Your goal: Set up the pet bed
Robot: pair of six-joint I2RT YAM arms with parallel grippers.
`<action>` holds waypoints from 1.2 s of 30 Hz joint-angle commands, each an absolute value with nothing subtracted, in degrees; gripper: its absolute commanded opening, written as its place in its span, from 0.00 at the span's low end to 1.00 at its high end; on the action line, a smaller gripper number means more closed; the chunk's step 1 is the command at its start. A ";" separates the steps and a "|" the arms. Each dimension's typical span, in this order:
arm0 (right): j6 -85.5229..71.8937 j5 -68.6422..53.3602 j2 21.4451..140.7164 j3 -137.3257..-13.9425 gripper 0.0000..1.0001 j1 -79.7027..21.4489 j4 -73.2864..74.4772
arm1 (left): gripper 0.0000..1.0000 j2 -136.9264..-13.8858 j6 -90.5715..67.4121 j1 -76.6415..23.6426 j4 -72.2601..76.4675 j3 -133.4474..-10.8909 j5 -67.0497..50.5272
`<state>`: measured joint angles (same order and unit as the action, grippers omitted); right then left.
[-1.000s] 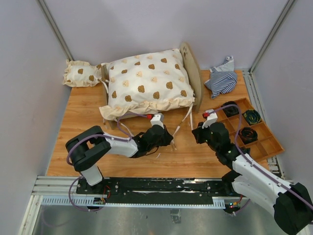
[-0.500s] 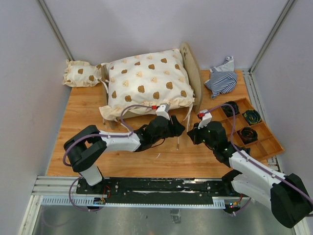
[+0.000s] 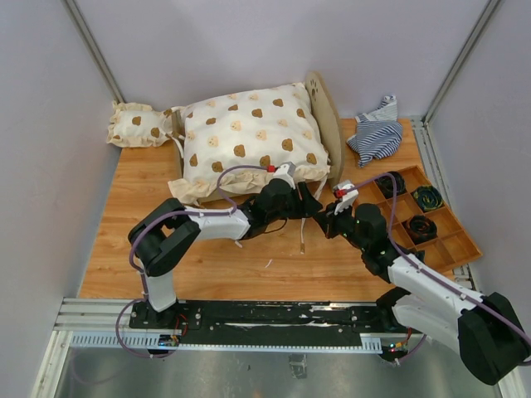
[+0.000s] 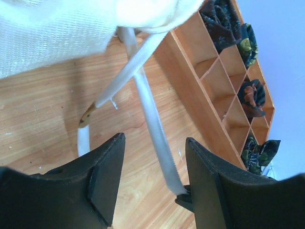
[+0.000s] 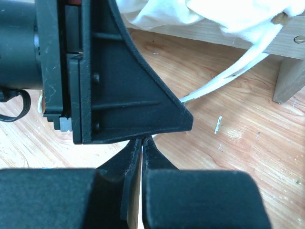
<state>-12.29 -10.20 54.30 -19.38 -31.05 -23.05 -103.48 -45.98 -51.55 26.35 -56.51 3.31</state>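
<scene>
- Jaws of the left gripper (image 4: 155,140) stand well apart. A white strap (image 4: 151,117) passes between them, but neither finger touches it, so they hold nothing.
- Jaws of the right gripper (image 5: 142,141) are pressed together, and they seem to pinch the lower end of this same strap.
- The pet bed (image 3: 320,108) stands at the upper middle of the top view, with its rounded end board on the right. The bear-print cushion (image 3: 245,141) lies on it and overhangs the near side of the frame.
- The strap hangs from the near right corner of the cushion. Nothing presses the cushion down, so a hard pull from the right arm may drag it off the frame.
- The strap is thin. It may slip out of the closed jaws, or the left jaws may close by mistake on the second strap (image 4: 119,80), which crosses it.
- Both grippers are just beside each other at the lower middle of the top view, so a quick turn could make them collide.
- The compartment tray (image 3: 452,242) lies near, on the right. A wide swing of the right arm could push it along the counter (image 3: 124,240).
</scene>
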 commanded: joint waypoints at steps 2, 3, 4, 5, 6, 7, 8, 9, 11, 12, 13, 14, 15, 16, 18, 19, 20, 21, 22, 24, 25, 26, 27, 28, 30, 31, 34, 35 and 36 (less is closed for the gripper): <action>-7.65 -12.13 54.78 -20.61 0.00 -31.82 -25.49 | 0.51 -105.04 -47.65 -51.14 26.90 -57.88 -2.62; -7.01 -12.39 55.36 -21.28 0.00 -31.77 -24.77 | 0.43 -105.11 -48.09 -50.89 28.49 -57.10 -3.68; -5.86 -12.74 55.82 -21.74 0.00 -31.77 -23.87 | 0.31 -104.85 -48.44 -50.67 30.20 -56.13 -4.21; -4.91 -13.25 56.23 -22.16 0.00 -31.81 -22.64 | 0.19 -104.47 -48.40 -50.38 31.32 -55.22 -3.84; -2.49 -13.65 56.32 -23.01 0.05 -31.80 -20.81 | 0.09 -103.95 -47.96 -50.10 32.38 -54.53 -3.46; -0.52 -13.59 56.19 -24.13 0.12 -31.77 -17.75 | 0.02 -103.71 -47.19 -49.69 33.36 -53.96 -3.21; 1.57 -13.32 55.76 -25.59 0.22 -31.78 -14.50 | 0.00 -103.56 -46.19 -49.17 33.88 -53.76 -3.03; 5.35 -14.37 55.40 -26.84 0.31 -31.75 -11.79 | 0.00 -103.68 -45.19 -48.61 34.18 -54.01 -3.11; 17.26 -20.30 54.97 -29.54 0.40 -32.00 -6.09 | 0.00 -103.94 -43.32 -47.67 34.19 -54.79 -3.26; 23.24 -22.50 54.82 -30.91 0.42 -32.26 -2.43 | 0.00 -104.09 -42.54 -47.27 34.18 -55.18 -3.23; 28.73 -23.23 54.69 -31.91 0.42 -32.46 0.29 | 0.00 -104.19 -41.99 -46.94 34.19 -55.53 -3.50; 33.08 -22.87 54.78 -32.26 0.42 -32.50 1.80 | 0.00 -104.35 -41.50 -46.55 34.31 -55.82 -3.81; 36.85 -22.67 55.07 -32.14 0.42 -32.55 1.94 | 0.00 -104.55 -41.07 -46.19 34.62 -56.09 -4.18; 41.52 -23.25 55.91 -32.21 0.42 -32.79 2.87 | 0.00 -104.77 -40.82 -45.76 34.77 -56.27 -4.60; 52.39 -24.77 57.28 -32.62 0.42 -33.52 6.31 | 0.00 -105.18 -40.94 -44.61 35.20 -56.42 -5.91; 57.20 -24.83 57.99 -31.96 0.42 -33.59 6.03 | 0.00 -105.39 -41.01 -43.78 35.66 -56.43 -6.90; 62.53 -24.15 58.87 -31.04 0.42 -33.70 4.10 | 0.00 -105.66 -41.11 -43.18 35.76 -56.47 -7.85; 66.27 -23.60 60.06 -30.17 0.42 -33.72 1.49 | 0.00 -105.84 -41.33 -42.67 35.81 -56.57 -8.62; 69.31 -23.30 61.74 -29.73 0.42 -33.70 -0.82 | 0.00 -106.09 -41.41 -42.29 36.00 -56.59 -9.34; 76.73 -21.97 65.86 -31.22 0.41 -34.40 -0.36 | 0.01 -106.46 -41.29 -41.95 36.21 -56.79 -10.39; 79.86 -20.07 67.81 -32.18 0.40 -35.41 0.72 | 0.01 -106.71 -41.04 -41.88 36.21 -56.86 -10.88; 82.81 -18.15 69.10 -32.78 0.40 -36.62 1.23 | 0.01 -106.84 -40.89 -41.78 36.21 -56.85 -11.09; 84.99 -17.95 70.02 -33.06 0.40 -37.17 0.76 | 0.01 -106.99 -40.85 -41.69 36.21 -56.86 -11.32; 87.45 -18.62 70.95 -33.40 0.40 -37.37 0.64 | 0.02 -107.21 -41.01 -41.54 36.32 -56.84 -11.52; 92.25 -18.13 72.85 -35.30 0.40 -38.53 3.36 | 0.02 -107.67 -42.01 -41.13 37.26 -56.51 -12.80; 94.62 -17.95 73.96 -36.15 0.40 -39.04 4.63 | 0.03 -107.93 -42.47 -40.90 38.13 -56.25 -13.63; 99.41 -16.14 77.85 -39.46 0.39 -40.19 10.13 | 0.03 -108.28 -43.28 -40.37 39.31 -55.99 -14.64; 100.47 -15.89 79.01 -40.39 0.39 -40.43 11.40 | 0.03 -108.28 -43.24 -40.22 39.37 -55.99 -14.65; 101.32 -15.71 80.62 -41.46 0.39 -40.72 12.81 | 0.03 -108.20 -43.29 -40.11 39.37 -55.94 -14.82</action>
<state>89.80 -17.39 76.82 -37.10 -38.98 5.41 -107.74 -42.81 -41.06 35.97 -55.31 -12.49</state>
